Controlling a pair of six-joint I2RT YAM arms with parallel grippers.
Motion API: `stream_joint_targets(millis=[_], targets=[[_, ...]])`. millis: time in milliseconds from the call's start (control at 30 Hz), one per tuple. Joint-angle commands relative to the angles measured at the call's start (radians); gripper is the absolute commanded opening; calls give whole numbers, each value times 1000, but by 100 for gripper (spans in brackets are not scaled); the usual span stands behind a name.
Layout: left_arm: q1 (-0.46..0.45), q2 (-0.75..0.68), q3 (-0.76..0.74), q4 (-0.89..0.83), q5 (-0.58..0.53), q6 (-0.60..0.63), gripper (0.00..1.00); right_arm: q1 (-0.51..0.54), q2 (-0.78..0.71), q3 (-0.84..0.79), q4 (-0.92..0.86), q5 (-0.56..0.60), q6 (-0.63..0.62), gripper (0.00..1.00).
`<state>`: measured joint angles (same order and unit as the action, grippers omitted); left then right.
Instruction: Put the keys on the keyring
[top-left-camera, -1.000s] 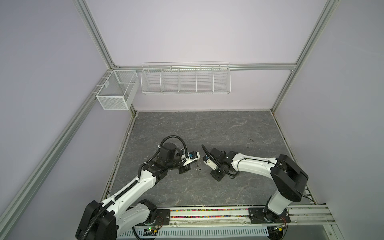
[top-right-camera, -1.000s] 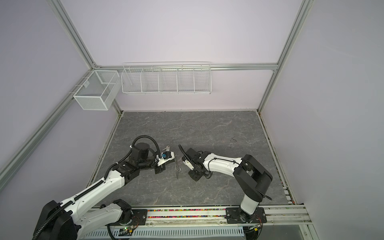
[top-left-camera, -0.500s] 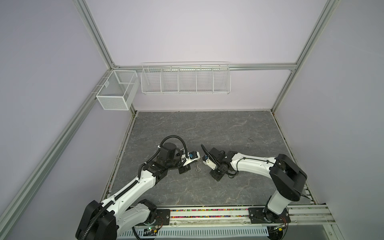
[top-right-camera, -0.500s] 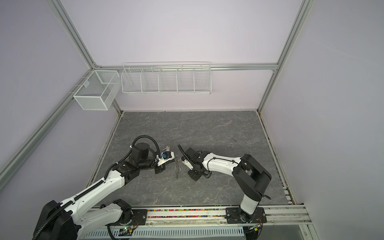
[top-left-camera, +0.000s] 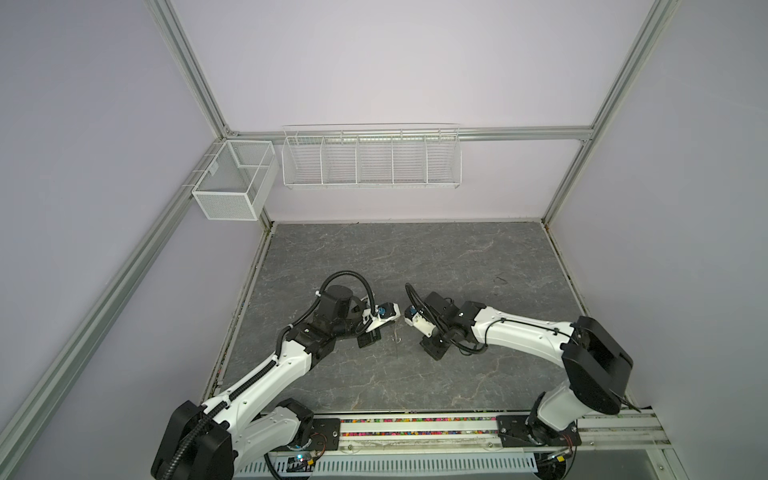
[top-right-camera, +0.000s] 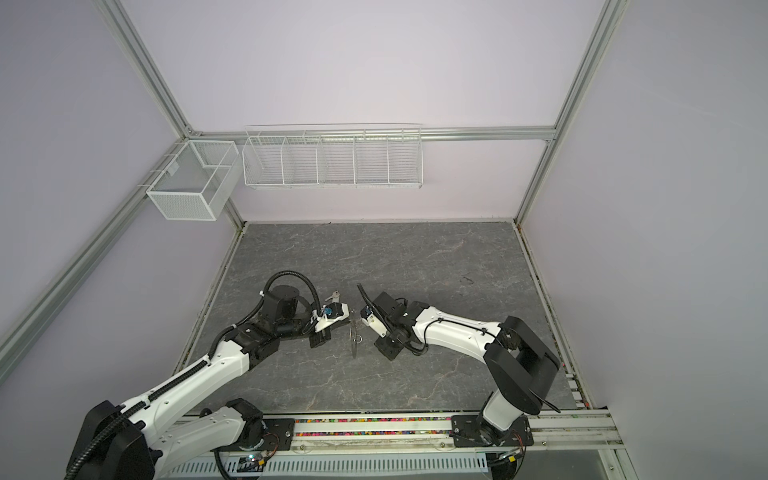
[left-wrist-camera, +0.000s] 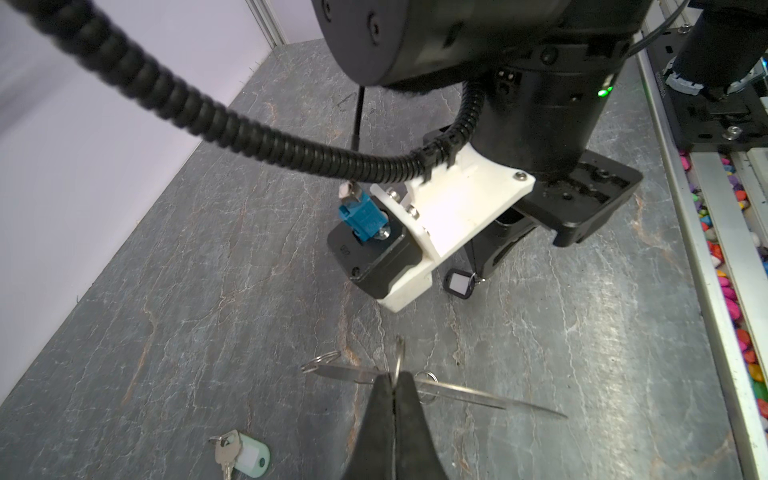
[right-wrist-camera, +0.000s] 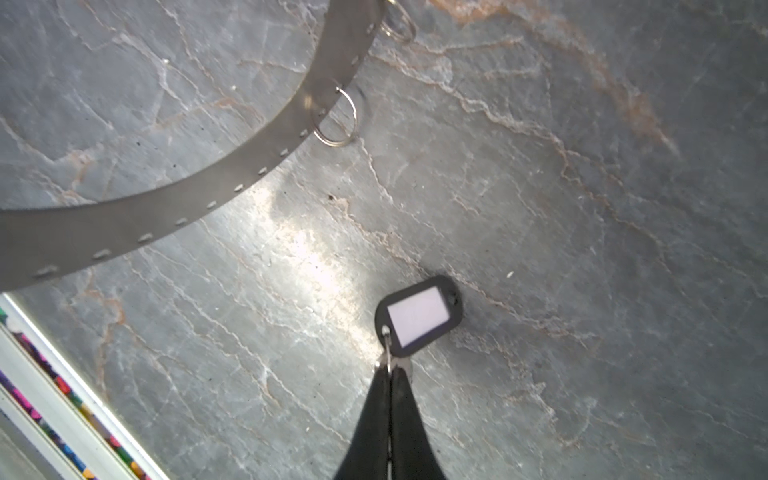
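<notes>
My left gripper (left-wrist-camera: 395, 377) is shut on the keyring (left-wrist-camera: 469, 397), a flat grey metal ring held upright and seen edge-on, with small split rings (left-wrist-camera: 426, 383) hanging from its rim. In the right wrist view the keyring (right-wrist-camera: 266, 158) shows its row of rim holes and a split ring (right-wrist-camera: 338, 120). My right gripper (right-wrist-camera: 390, 369) is shut on the head and small ring of the black-tagged key, low over the table, with the black tag (right-wrist-camera: 419, 316) sticking out beyond the fingertips. The white-tagged key (left-wrist-camera: 239, 455) lies loose on the table. In a top view the keyring (top-right-camera: 354, 338) stands between the two grippers.
The white-tagged key (top-right-camera: 334, 296) lies just behind my left wrist. A white mesh box (top-left-camera: 235, 185) hangs on the left wall and a long wire basket (top-left-camera: 370, 158) on the back wall. A rail with coloured beads (top-left-camera: 415, 428) runs along the table's front edge.
My right gripper has closed its jaws onto the black-tagged key and risen slightly. The left gripper has kept its hold on the keyring without moving.
</notes>
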<state>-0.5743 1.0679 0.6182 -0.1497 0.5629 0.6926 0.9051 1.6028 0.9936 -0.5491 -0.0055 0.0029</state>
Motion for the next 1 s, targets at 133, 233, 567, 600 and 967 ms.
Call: stream_joint_targets(millis=[133,233,567,600,967], targets=[[4,11,5,32,75,14,0,1,-121,-61,73,6,-98,7],[3,17,7,39,100,12,0,-5,-167,-77,95,0,-130,7],[-38,40,22,41,136,7,0,-36,-341,-188,201,-50,-288,7],[-50,46,27,38,142,7,0,-42,-355,-194,211,-63,-308,7],[-114,110,76,25,179,17,0,-70,-477,-216,236,-178,-549,7]])
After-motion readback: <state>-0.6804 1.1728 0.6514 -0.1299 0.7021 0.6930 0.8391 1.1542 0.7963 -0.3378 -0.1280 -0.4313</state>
